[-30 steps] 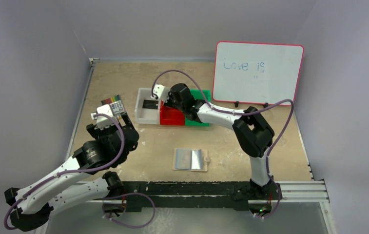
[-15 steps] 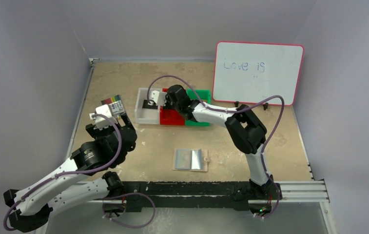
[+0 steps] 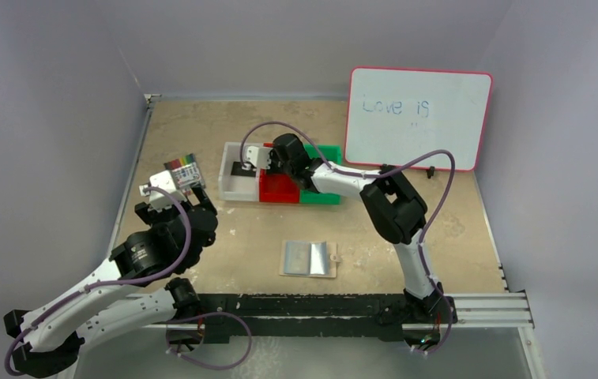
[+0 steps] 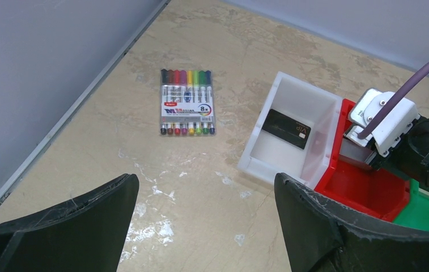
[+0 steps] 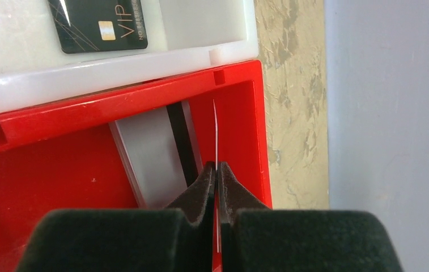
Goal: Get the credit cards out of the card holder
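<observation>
Job looks nearly done: black card (image 5: 97, 25) in white bin (image 5: 115, 71), grey card (image 5: 149, 153) in red bin (image 5: 87, 105), my right gripper (image 5: 216, 167) pinches a thin card (image 5: 215, 130) over the red bin, left gripper (image 4: 205, 178) spread wide, holding nothing.

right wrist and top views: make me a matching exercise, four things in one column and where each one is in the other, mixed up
Things
1. black rectangular card marked VIP
2. silver-grey flat card with a dark stripe
3. thin card seen edge-on
4. open pale silvery bifold card holder

Places
A. pinched in the shut right gripper, over the red bin
B. lying in the white plastic bin
C. on the tan table, in front of the bins
D. lying flat in the red plastic bin

Pairs: 1-B, 2-D, 3-A, 4-C
</observation>
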`<action>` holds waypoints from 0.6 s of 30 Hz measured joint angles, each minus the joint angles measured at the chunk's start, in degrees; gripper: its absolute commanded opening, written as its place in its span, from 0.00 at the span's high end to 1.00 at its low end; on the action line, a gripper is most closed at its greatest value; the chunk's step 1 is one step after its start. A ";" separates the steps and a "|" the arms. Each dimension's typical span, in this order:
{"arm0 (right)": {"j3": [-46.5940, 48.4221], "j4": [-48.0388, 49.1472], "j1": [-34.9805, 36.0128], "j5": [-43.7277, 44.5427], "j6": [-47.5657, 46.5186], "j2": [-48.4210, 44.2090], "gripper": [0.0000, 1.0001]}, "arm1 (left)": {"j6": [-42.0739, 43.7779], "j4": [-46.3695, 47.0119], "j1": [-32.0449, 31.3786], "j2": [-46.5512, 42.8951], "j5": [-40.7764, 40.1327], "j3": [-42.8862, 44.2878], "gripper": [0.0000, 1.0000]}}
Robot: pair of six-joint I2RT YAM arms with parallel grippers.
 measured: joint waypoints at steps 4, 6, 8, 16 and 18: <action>0.00 0.24 -0.28 -1.01 -1.46 0.46 0.99 | 0.02 0.00 0.02 0.04 0.02 0.00 0.10; 0.00 0.17 -0.28 -1.18 -1.97 0.57 0.99 | 0.04 0.02 0.02 0.13 0.02 0.00 0.10; 0.00 0.20 -0.28 -1.33 -2.38 0.57 0.98 | 0.04 0.02 0.02 0.28 0.04 0.00 0.10; 0.33 0.55 -0.28 -1.49 -3.80 1.16 0.97 | 0.17 0.04 0.02 0.81 0.04 0.00 0.10; 0.59 0.61 -0.28 -1.49 -4.04 2.01 0.97 | 0.24 0.04 0.02 0.81 0.04 0.00 0.10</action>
